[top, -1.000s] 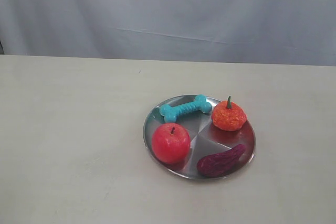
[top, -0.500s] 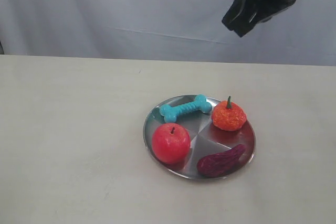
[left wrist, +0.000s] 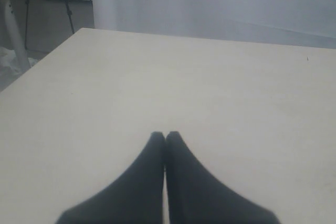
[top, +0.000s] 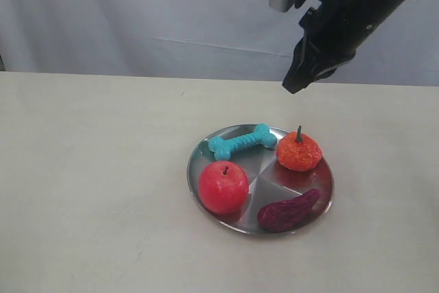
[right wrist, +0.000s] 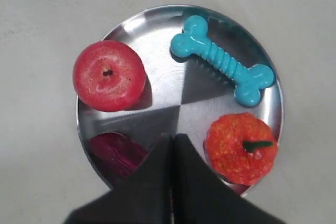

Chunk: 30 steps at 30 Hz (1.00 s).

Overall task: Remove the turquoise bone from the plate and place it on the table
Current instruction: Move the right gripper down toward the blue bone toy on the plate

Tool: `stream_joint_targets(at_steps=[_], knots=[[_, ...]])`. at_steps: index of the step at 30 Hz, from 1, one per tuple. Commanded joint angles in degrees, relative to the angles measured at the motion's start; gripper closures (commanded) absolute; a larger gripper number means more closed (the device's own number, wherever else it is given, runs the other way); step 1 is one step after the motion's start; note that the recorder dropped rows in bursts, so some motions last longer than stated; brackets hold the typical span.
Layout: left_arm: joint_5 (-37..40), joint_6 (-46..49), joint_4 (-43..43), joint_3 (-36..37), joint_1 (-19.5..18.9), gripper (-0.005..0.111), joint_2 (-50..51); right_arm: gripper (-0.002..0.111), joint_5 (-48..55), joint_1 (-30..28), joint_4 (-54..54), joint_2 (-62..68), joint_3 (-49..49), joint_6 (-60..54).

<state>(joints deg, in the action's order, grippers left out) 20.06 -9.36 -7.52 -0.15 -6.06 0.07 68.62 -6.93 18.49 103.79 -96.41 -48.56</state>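
Observation:
The turquoise bone (top: 243,141) (right wrist: 221,60) lies on the far side of the silver plate (top: 260,178) (right wrist: 157,82), on the beige table (top: 89,169). My right gripper (top: 291,88) (right wrist: 172,138) is shut and empty, hanging high above the plate's far right part, well clear of the bone. My left gripper (left wrist: 165,135) is shut with nothing in it, over bare tabletop; it is out of the exterior view.
On the plate also sit a red apple (top: 223,186) (right wrist: 108,75), an orange pumpkin-like fruit (top: 299,151) (right wrist: 241,148) and a dark purple piece (top: 289,211) (right wrist: 118,153). A white curtain (top: 137,12) hangs behind the table.
My right arm has come down from the top right edge of the exterior view toward the plate. The bone and the other things on the plate have not moved.

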Motion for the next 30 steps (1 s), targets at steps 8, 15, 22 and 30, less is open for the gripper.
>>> stream_joint_targets(at_steps=[8,15,22,30], knots=[[-0.23,-0.03,-0.05,0.15,0.28,0.107,-0.07,0.109,-16.65,-0.2,1.41,7.55,-3.29,-1.99],[-0.23,-0.03,-0.05,0.15,0.28,0.107,-0.07,0.109,-15.61,-0.2,2.4,8.45,-3.42,-6.87],[-0.23,-0.03,-0.05,0.15,0.28,0.107,-0.07,0.109,-13.43,-0.2,1.92,11.81,-3.52,-8.75],[-0.23,-0.03,-0.05,0.15,0.28,0.107,-0.07,0.109,-13.69,-0.2,1.92,16.64,-5.57,-10.94]])
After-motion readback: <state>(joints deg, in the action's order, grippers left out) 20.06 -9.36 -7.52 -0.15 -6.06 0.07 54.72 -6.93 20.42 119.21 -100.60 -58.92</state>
